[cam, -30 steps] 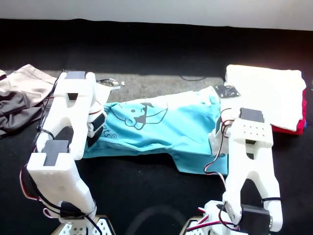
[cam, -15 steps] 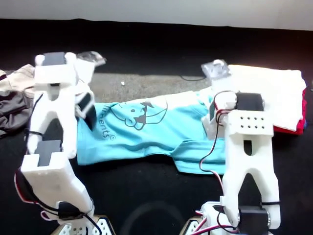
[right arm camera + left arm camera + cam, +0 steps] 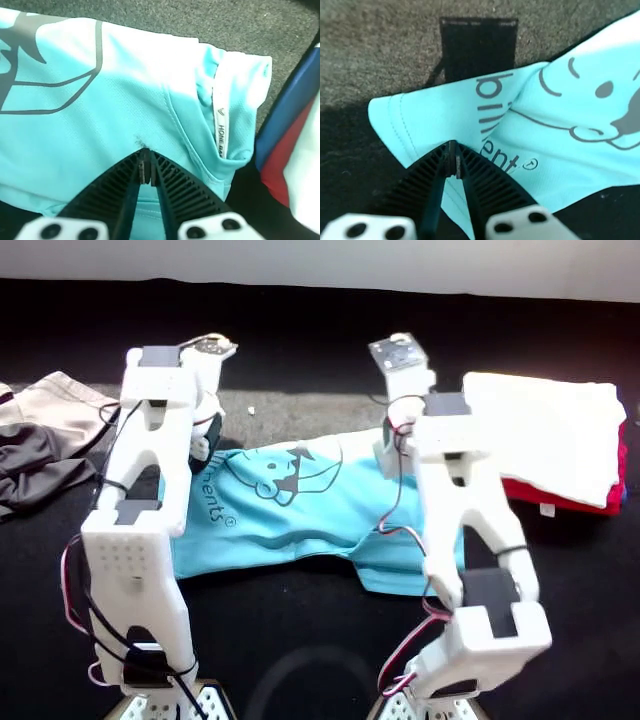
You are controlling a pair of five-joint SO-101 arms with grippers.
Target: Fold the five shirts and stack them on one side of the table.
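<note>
Black table [image 3: 300, 320], teal shirt [image 3: 320, 510], grey lettering [image 3: 490, 88]

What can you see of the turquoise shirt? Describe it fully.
The turquoise shirt is thin, finely meshed fabric with a grey cartoon drawing, grey lettering and stitched hems. It lies stretched sideways across the table, partly folded over itself. The left pincer pinches its lettered end, the right pincer its collar end.

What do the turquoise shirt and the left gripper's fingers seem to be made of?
Turquoise shirt: probably a thin synthetic knit with a matte finish; a fine mesh weave and stitched hems show. Left gripper's fingers: apparently matte black plastic with ribbed faces.
</note>
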